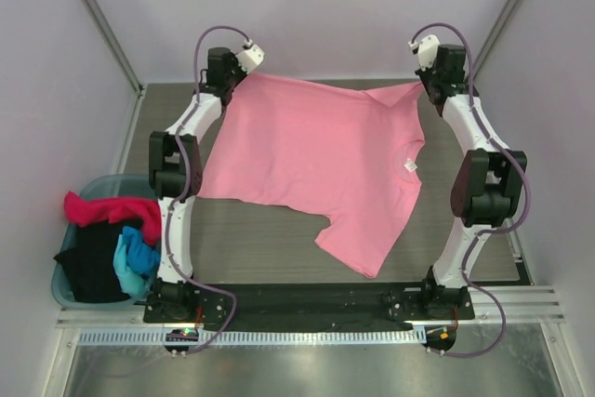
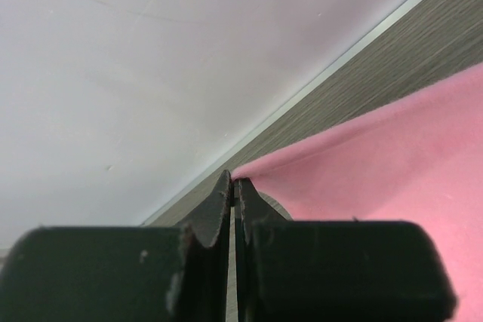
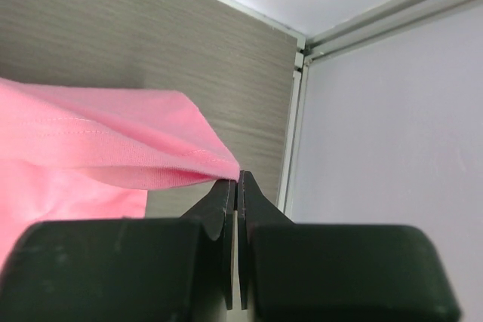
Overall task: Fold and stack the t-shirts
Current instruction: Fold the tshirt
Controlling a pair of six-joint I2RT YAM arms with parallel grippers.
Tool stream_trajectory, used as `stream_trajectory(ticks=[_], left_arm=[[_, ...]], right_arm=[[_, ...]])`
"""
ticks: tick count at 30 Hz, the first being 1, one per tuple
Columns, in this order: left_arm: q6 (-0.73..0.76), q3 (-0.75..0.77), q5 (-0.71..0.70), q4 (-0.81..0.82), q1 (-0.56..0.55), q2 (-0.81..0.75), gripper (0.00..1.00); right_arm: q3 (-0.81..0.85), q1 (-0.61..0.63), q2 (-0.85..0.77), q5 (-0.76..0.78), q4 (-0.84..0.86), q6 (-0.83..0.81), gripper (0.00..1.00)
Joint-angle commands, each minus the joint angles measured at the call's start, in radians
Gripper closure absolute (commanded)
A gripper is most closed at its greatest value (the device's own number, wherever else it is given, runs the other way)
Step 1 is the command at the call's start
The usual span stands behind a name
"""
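Note:
A large light pink t-shirt [image 1: 316, 169] hangs stretched between both arms above the table, its small white label [image 1: 409, 165] near the right side. My left gripper [image 1: 244, 74] is shut on the shirt's far left corner; the left wrist view shows the pink t-shirt [image 2: 392, 164] pinched at the fingertips of my left gripper [image 2: 235, 180]. My right gripper [image 1: 420, 84] is shut on the far right corner, where the hem of the pink t-shirt [image 3: 113, 148] runs into the tips of my right gripper [image 3: 238, 177]. Magenta [image 1: 102, 208], black [image 1: 93, 262] and bright blue [image 1: 135, 258] t-shirts lie bunched in the basket.
A teal plastic basket [image 1: 61, 284] sits at the left edge of the table beside the left arm. Light walls [image 1: 307, 6] with metal frame posts close in the far side and both flanks. Wood-grain table [image 1: 270, 239] shows under the shirt's lower edge.

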Motion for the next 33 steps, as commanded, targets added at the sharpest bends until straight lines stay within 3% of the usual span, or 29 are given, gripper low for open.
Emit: stream_trajectory(ticks=[1, 16, 19, 26, 33], left_arm=[[0.02, -0.041, 0.021, 0.069, 0.018, -0.1, 1.0], [0.027, -0.364, 0.028, 0.112, 0.041, -0.285, 1.0], [0.046, -0.417, 0.09, 0.09, 0.043, -0.314, 1.0], [0.033, -0.405, 0.105, 0.063, 0.041, -0.302, 1.0], [0.04, -0.382, 0.099, 0.044, 0.031, -0.268, 1.0]], right_arm=[[-0.046, 0.003, -0.122, 0.004, -0.009, 0.02, 0.99], [-0.319, 0.012, -0.392, -0.053, -0.104, 0.069, 0.99], [-0.387, 0.015, -0.429, -0.059, -0.103, 0.069, 0.99], [-0.456, 0.015, -0.423, -0.044, -0.066, 0.037, 0.99], [-0.404, 0.015, -0.38, -0.059, -0.084, 0.035, 0.99]])
